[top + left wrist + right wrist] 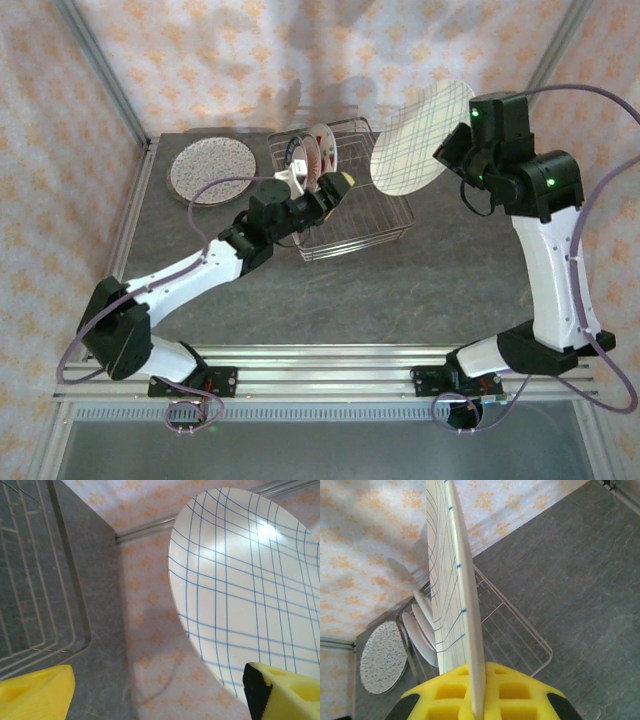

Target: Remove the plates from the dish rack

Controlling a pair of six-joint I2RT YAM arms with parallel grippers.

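Grey mottled table top: spreads ahead of the left fingers, and lies right of and beyond the right fingers.
Pale cloth wall, orange flower print: straight ahead between the left fingers, up-left of the right fingers.
Silver rail along the wall's foot, ahead of the left fingers.
Slanted metal posts at the far corners, well beyond both.

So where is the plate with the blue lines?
In the top view the plaid plate is up in the air on the right, held by the right gripper, beside the dish rack.
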